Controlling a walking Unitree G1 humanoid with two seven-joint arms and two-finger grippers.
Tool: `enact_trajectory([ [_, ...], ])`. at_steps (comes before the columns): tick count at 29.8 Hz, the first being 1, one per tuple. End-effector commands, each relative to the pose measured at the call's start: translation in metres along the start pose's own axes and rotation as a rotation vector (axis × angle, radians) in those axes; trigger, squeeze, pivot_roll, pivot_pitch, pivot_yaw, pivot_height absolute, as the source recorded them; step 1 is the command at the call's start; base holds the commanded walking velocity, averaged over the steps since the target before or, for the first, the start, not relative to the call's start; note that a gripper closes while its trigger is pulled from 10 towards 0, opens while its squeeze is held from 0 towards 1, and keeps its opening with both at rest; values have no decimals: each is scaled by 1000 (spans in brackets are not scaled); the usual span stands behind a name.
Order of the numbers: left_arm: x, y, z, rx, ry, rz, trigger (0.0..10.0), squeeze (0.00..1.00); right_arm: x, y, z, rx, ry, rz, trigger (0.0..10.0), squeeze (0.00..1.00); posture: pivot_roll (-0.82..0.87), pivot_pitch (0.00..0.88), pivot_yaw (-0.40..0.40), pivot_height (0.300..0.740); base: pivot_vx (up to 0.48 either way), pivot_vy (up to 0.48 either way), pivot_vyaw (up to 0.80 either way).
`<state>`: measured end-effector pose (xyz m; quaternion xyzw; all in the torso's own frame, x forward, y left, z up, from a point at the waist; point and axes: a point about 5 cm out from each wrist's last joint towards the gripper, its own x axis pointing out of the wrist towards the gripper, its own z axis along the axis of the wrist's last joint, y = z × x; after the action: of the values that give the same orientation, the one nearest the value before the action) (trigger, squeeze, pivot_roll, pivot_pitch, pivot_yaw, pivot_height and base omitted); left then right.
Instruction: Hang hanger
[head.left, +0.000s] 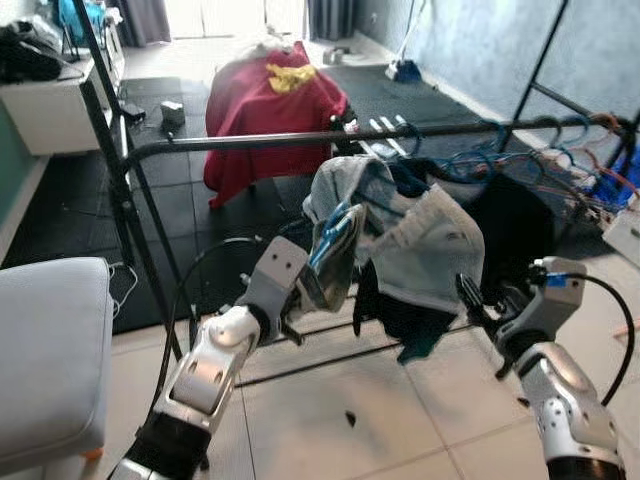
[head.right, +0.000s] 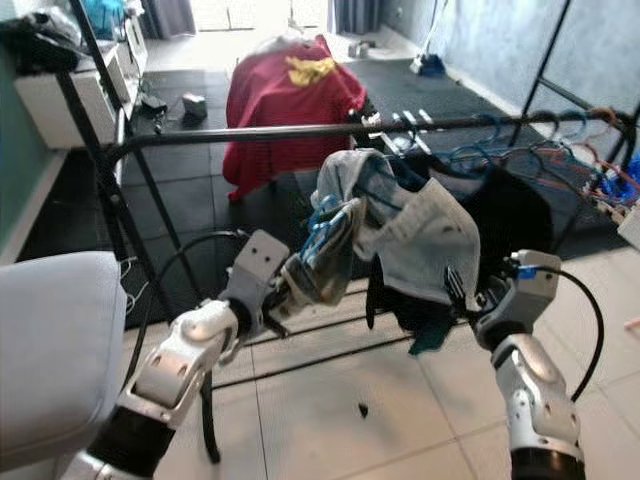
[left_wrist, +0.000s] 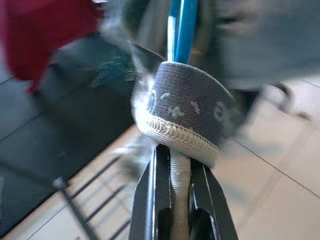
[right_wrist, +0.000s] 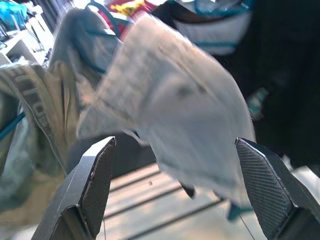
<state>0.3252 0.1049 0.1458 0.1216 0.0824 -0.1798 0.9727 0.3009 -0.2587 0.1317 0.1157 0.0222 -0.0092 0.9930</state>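
Note:
A black rail (head.left: 230, 143) of a clothes rack crosses in front of me. Below it my left gripper holds up a blue hanger (left_wrist: 182, 30) carrying a grey garment with a patterned waistband (left_wrist: 187, 107). My left gripper (head.left: 318, 275) is shut on that waistband (head.left: 335, 250), below and in front of the rail; the band folds down between its fingers (left_wrist: 160, 190). A pale grey garment (head.left: 430, 250) hangs beside it on the right, with a dark garment (head.left: 515, 225) behind. My right gripper (right_wrist: 175, 141) stands open, close to the pale garment's lower right edge, holding nothing.
Several empty blue and orange hangers (head.left: 560, 135) hang at the rail's right end. A red-draped piece of furniture (head.left: 270, 110) stands behind the rack on black mats. A grey cushion (head.left: 50, 350) sits at my near left. A white shelf (head.left: 50, 100) lies far left.

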Motion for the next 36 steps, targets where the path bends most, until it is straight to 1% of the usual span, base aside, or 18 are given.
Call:
enact_trajectory([
  [1,-1,14,-7,-47,32,94,10000,0,-1,0,-6,11,16,-3,10000,0,-59,52,-67,740,480,0,0],
  [6,-6,29,1,-107,-27,207,10000,0,-2,0,-6,13,16,-3,10000,0,-59,50,-64,740,480,0,0],
  [11,-13,36,6,-116,-72,262,10000,0,-2,-1,-7,14,21,-2,10000,0,-57,50,-64,740,175,0,0],
  [14,-20,34,10,-63,-116,267,10000,0,-2,-1,-7,12,27,-1,10000,0,-55,50,-66,740,0,0,0],
  [15,-22,29,9,-13,-134,225,10000,0,-2,-1,-8,11,29,-1,10000,0,-54,50,-66,740,0,0,0],
  [17,-27,16,0,102,-113,135,10000,0,-2,-1,-7,11,31,0,10000,0,-54,53,-67,740,0,0,0],
  [19,-27,16,0,102,-113,135,10000,0,-2,-1,-7,11,31,0,10000,0,-54,53,-67,740,0,0,0],
  [20,-29,12,-7,153,-88,104,10000,0,-2,-1,-7,11,32,0,10000,0,-54,53,-67,740,0,0,0],
  [23,-29,12,-7,153,-88,104,10000,0,-2,-1,-7,11,32,0,10000,0,-54,53,-67,740,0,0,0],
  [24,-33,11,-16,205,-38,89,10000,0,-2,-1,-7,11,32,0,10000,0,-56,61,-66,740,0,0,0],
  [25,-38,16,-26,249,13,99,10000,0,-2,-1,-7,12,32,-1,10000,0,-54,63,-61,740,0,0,0],
  [27,-38,16,-26,249,13,99,10000,0,-2,-1,-7,12,32,-1,10000,0,-54,63,-61,740,0,0,0],
  [28,-42,21,-31,284,49,122,10000,0,-2,-1,-7,13,32,-2,10000,0,-54,63,-61,740,0,0,0],
  [29,-42,21,-31,284,49,122,10000,0,-2,-1,-7,13,32,-2,10000,0,-54,63,-61,740,0,0,0],
  [31,-57,32,-37,319,46,203,10000,0,-2,-1,-7,15,31,-3,10000,0,-51,66,-57,740,0,0,0],
  [32,-57,32,-37,319,46,203,10000,0,-2,-1,-7,15,31,-3,10000,0,-51,66,-57,740,0,0,0],
  [34,-77,34,-43,343,22,265,10000,0,-1,-1,-6,20,31,-3,10000,0,-42,71,-58,740,0,0,0],
  [36,-77,34,-43,343,22,265,10000,0,-1,-1,-6,20,31,-3,10000,0,-42,71,-58,740,0,0,0],
])
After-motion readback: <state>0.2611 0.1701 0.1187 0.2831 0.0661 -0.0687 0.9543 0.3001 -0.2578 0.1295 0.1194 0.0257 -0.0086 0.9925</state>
